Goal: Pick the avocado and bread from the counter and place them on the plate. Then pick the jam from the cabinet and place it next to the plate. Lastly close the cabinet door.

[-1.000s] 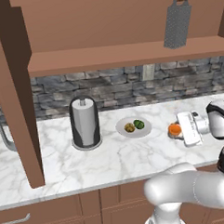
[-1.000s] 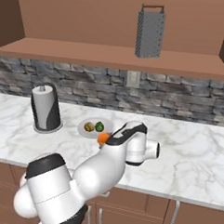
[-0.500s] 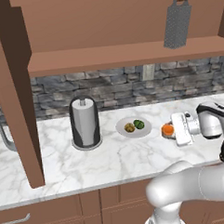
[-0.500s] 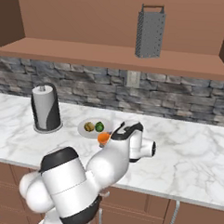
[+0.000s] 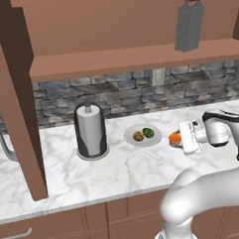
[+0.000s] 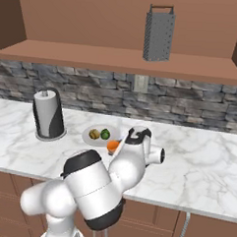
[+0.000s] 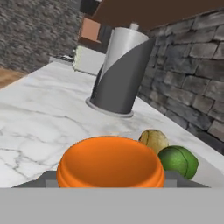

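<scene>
The white arm's two-finger gripper (image 5: 181, 138) is reaching sideways over the white marble counter (image 5: 70, 176), its fingers clamping the squat orange jam jar (image 5: 175, 138), which is sitting low just beside the round pale grey plate (image 5: 134, 140). On that plate the small yellow-brown bread lump (image 5: 138, 136) and the dark green avocado (image 5: 148, 132) are lying close together. Left of the plate a dark paper-towel holder with a white roll (image 5: 90, 130) is standing upright. Above, a tall grey metal grater (image 5: 188, 26) is resting on the brown wooden cabinet shelf (image 5: 128, 59), and the brown cabinet door (image 5: 13, 97) is hanging open at far left.
</scene>
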